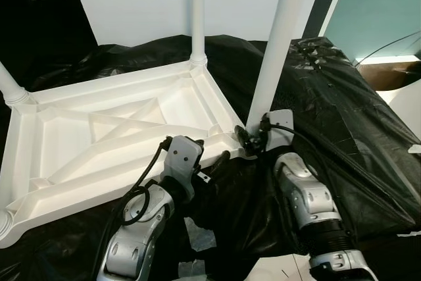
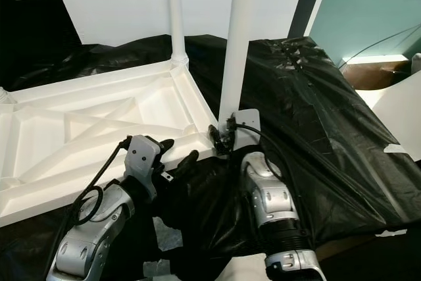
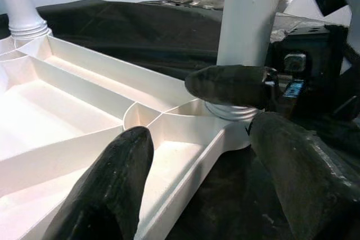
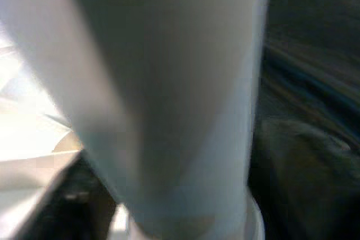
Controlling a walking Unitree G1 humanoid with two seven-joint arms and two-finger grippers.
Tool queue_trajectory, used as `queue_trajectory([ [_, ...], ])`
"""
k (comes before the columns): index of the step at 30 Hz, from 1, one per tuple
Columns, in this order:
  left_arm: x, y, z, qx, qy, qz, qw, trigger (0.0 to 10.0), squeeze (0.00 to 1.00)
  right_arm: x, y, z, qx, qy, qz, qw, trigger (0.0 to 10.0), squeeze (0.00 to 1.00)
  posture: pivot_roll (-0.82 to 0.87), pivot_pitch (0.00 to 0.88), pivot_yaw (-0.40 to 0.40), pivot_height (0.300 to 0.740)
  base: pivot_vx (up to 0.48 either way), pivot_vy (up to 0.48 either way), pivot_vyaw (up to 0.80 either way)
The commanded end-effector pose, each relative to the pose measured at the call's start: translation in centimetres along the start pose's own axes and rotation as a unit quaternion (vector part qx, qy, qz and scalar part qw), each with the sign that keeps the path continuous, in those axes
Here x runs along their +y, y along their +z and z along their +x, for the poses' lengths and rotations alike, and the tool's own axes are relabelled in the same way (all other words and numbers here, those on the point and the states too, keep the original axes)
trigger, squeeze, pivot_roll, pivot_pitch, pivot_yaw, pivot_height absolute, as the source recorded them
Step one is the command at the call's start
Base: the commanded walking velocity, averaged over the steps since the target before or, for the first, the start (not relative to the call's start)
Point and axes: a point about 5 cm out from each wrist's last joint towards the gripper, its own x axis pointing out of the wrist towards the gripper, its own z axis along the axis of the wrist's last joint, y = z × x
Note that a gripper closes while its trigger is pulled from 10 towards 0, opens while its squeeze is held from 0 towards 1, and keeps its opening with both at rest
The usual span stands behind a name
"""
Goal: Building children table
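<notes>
Your right gripper (image 1: pixel 250 137) is pinching the base of the white table leg (image 1: pixel 276 44) at the near corner of the upturned tabletop (image 1: pixel 99 136); your left gripper (image 1: pixel 197 162), fingers spread, is straddling the tabletop's near rim on black sheeting (image 1: pixel 342 116).

No legible text or markings anywhere

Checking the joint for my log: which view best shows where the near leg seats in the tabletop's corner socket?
The left wrist view: the leg base and its ring sit sharp in the tabletop corner. Both eye views show the joint partly behind the right hand. The right wrist view gives a blurred close-up of the leg.
</notes>
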Motion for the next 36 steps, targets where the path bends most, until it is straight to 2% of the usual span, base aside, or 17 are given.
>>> queue_trajectory([
  [1, 0.3, 0.0, 0.0, 0.005, 0.028, 0.002, 1.000, 10.0, 0.00, -0.1, -0.2, 0.0, 0.002, 0.017, 0.005, 1.000, 10.0, 1.00, 0.10, 0.054, -0.039, 0.740, 0.000, 0.000, 0.00],
  [2, 0.3, 0.0, 0.0, 0.005, 0.028, 0.003, 1.000, 10.0, 0.00, -0.5, -0.2, -0.1, 0.003, 0.037, -0.001, 0.999, 10.0, 0.00, 0.10, 0.049, -0.037, 0.740, 0.000, 0.000, 0.00],
  [7, 0.3, 0.0, 0.0, 0.005, 0.028, 0.004, 1.000, 10.0, 0.00, -1.8, 0.3, -0.2, 0.001, 0.127, -0.030, 0.991, 10.0, 0.00, 0.10, 0.040, -0.035, 0.740, 0.000, 0.000, 0.00],
  [11, 0.4, 0.0, 0.0, 0.005, 0.028, 0.005, 1.000, 10.0, 0.00, -2.2, 0.5, 0.0, 0.000, 0.162, -0.056, 0.985, 10.0, 0.00, 0.10, 0.038, -0.036, 0.740, 0.000, 0.000, 0.00],
  [14, 0.4, 0.1, 0.2, 0.004, 0.027, 0.007, 1.000, 10.0, 0.00, -2.4, 1.1, 1.0, 0.013, 0.222, -0.089, 0.971, 10.0, 0.00, 0.10, 0.026, -0.038, 0.740, 0.000, 0.000, 0.00],
  [15, 0.4, 0.1, 0.2, 0.004, 0.027, 0.007, 1.000, 10.0, 0.00, -2.4, 1.1, 1.0, 0.013, 0.222, -0.089, 0.971, 10.0, 0.00, 0.10, 0.026, -0.038, 0.740, 0.000, 0.000, 0.00],
  [17, 0.4, 0.1, 0.2, 0.003, 0.027, 0.008, 1.000, 10.0, 0.00, -2.4, 1.4, 1.6, 0.024, 0.257, -0.112, 0.960, 10.0, 0.00, 0.11, 0.018, -0.037, 0.740, 0.000, 0.000, 0.00],
  [22, 0.5, 0.1, 0.2, 0.002, 0.027, 0.010, 1.000, 10.0, 0.00, -2.3, 1.6, 2.0, 0.036, 0.283, -0.133, 0.949, 10.0, 0.00, 0.11, 0.015, -0.039, 0.740, 0.000, 0.000, 0.00],
  [25, 0.6, 0.1, 0.2, 0.002, 0.029, 0.012, 1.000, 10.0, 0.00, -2.5, 1.8, 2.4, 0.050, 0.309, -0.162, 0.936, 10.0, 0.00, 0.12, 0.005, -0.042, 0.740, 0.000, 0.000, 0.00],
  [26, 0.6, 0.2, 0.2, 0.001, 0.030, 0.013, 0.999, 10.0, 0.00, -2.6, 1.8, 2.5, 0.058, 0.322, -0.179, 0.928, 0.0, 0.00, 0.12, 0.005, -0.042, 0.740, 0.000, 0.000, 0.00],
  [27, 0.6, 0.2, 0.1, 0.001, 0.031, 0.013, 0.999, 10.0, 0.00, -2.7, 1.8, 2.5, 0.067, 0.331, -0.183, 0.923, 0.0, 0.00, 0.13, 0.005, -0.045, 0.740, 0.000, 0.000, 0.00],
  [31, 0.6, 0.2, 0.0, 0.001, 0.035, 0.012, 0.999, 10.0, 0.00, -3.0, 1.5, 2.4, 0.082, 0.343, -0.175, 0.919, 0.0, 0.00, 0.13, 0.009, -0.052, 0.740, 0.000, 0.000, 0.00],
  [36, 0.5, 0.1, -0.1, 0.002, 0.036, 0.010, 0.999, 10.0, 0.00, -3.1, 1.3, 2.3, 0.088, 0.341, -0.162, 0.922, 0.0, 0.00, 0.13, 0.018, -0.055, 0.740, 0.000, 0.000, 0.00],
])
